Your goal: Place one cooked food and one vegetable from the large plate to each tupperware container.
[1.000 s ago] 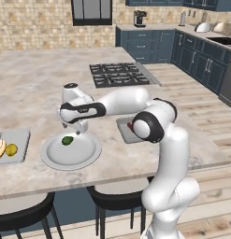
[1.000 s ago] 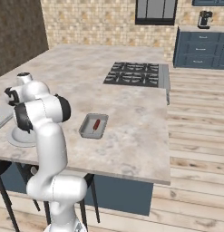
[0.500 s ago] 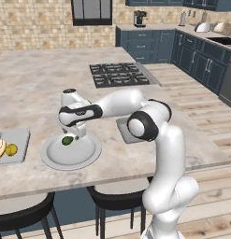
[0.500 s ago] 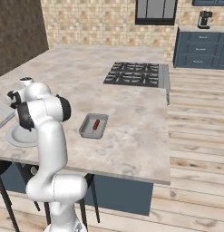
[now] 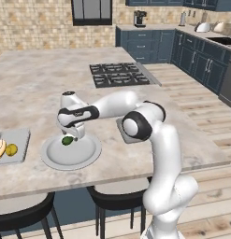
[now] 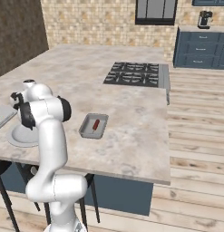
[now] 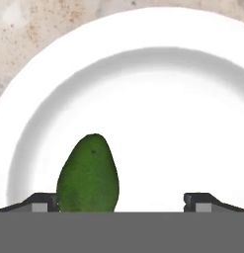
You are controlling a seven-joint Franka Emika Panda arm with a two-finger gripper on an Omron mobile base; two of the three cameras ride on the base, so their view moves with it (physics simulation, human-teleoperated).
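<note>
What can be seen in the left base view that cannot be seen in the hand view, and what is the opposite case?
The left base view alone gives the setting: the counter, the stove top, the tray at the left edge with yellow food in it, and the stools under the counter. The hand view alone gives the close detail: the two finger tips stand apart, and the avocado lies off-centre, close to one of them. Both views share the large plate with this one green avocado on it.
</note>
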